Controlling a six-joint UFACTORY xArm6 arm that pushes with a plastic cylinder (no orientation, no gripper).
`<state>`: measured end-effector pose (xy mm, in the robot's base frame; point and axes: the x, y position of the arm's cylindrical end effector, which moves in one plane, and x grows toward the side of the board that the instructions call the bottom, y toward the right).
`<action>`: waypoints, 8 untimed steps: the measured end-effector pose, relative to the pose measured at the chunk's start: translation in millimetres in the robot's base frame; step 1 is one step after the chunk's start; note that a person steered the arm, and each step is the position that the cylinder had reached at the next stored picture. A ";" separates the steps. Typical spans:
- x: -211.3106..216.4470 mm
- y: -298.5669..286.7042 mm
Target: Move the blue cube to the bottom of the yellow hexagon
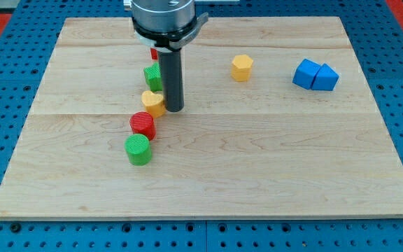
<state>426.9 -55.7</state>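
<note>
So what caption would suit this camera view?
My tip rests beside a yellow block, far from the blue cube and yellow hexagon.

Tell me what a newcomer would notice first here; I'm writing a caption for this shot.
The dark rod at the view's upper left draws the eye, my tip resting just right of a yellow block in a chain of green and red blocks. Far off at the view's right sit the blue cube and a second blue block, touching, with the yellow hexagon to their left.

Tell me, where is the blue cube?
The blue cube sits near the view's top right, touching another blue block on its right, with the yellow hexagon to its left.
</note>
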 end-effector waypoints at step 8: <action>-21.0 264.9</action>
<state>406.0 209.2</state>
